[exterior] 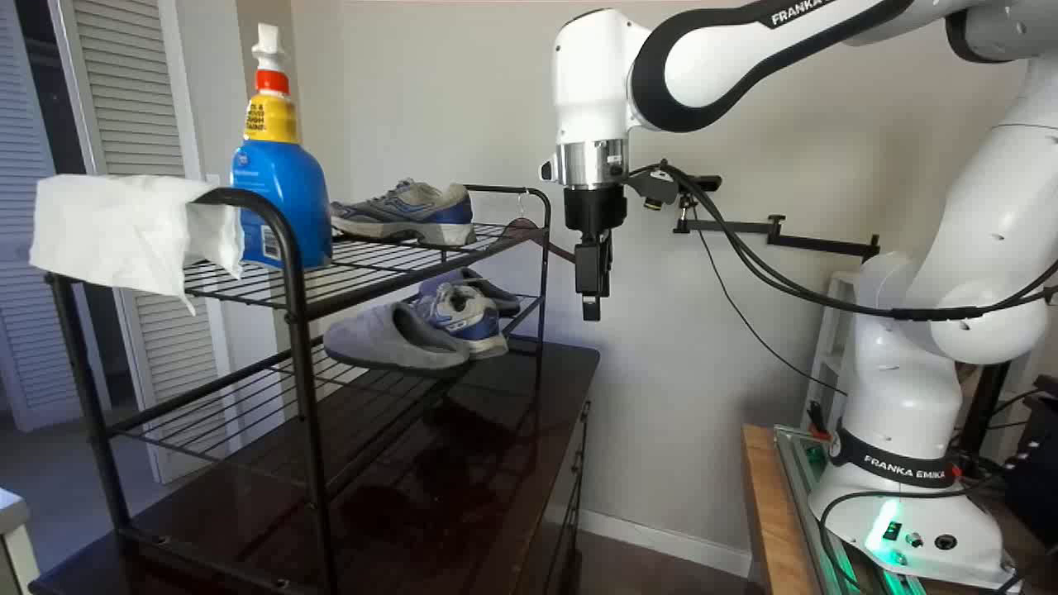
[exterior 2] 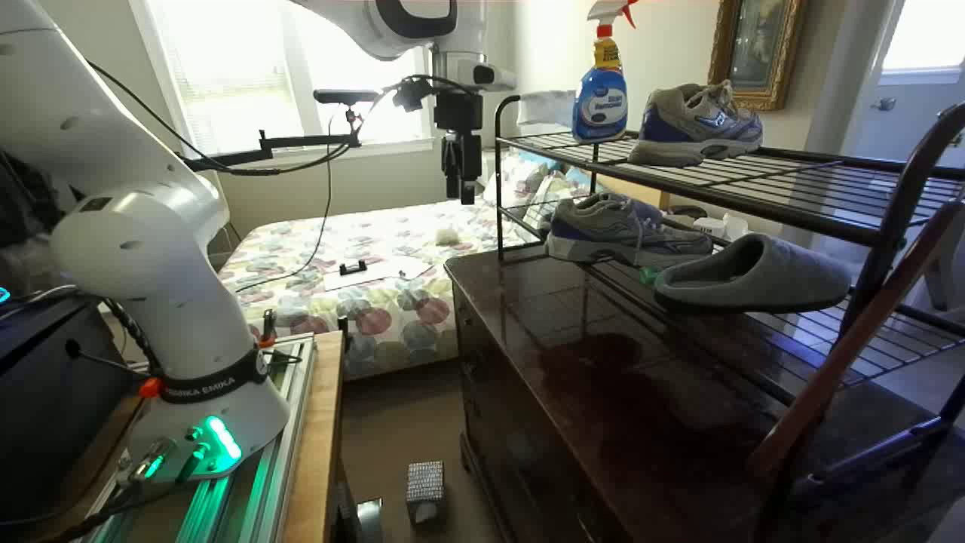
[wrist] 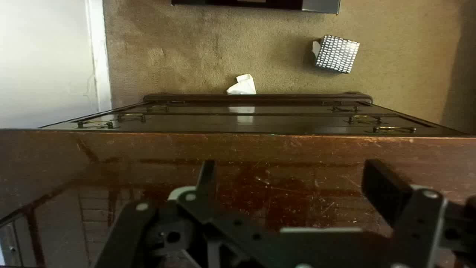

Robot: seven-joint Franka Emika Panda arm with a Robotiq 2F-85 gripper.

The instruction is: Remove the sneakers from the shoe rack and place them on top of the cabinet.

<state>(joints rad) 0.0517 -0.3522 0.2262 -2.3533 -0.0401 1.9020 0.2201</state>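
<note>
One grey-blue sneaker (exterior: 405,213) sits on the top tier of the black wire shoe rack (exterior: 302,372); it also shows in an exterior view (exterior 2: 697,128). The other sneaker (exterior 2: 622,232) is on the lower tier, partly behind a slipper in an exterior view (exterior: 464,316). The rack stands on the glossy dark-brown cabinet (exterior 2: 588,400), whose top and drawer fronts fill much of the wrist view (wrist: 260,149). My gripper (exterior: 590,307) points down in the air beside the rack, at the cabinet's front side. Its fingers are wide apart and empty in the wrist view (wrist: 290,175).
A grey slipper (exterior 2: 754,280) shares the lower tier. A blue spray bottle (exterior: 283,198) and a white cloth (exterior: 124,231) are on the top tier. A reddish-brown hanger (exterior 2: 867,339) hangs at the rack's end. A tissue box (wrist: 337,54) is on the floor.
</note>
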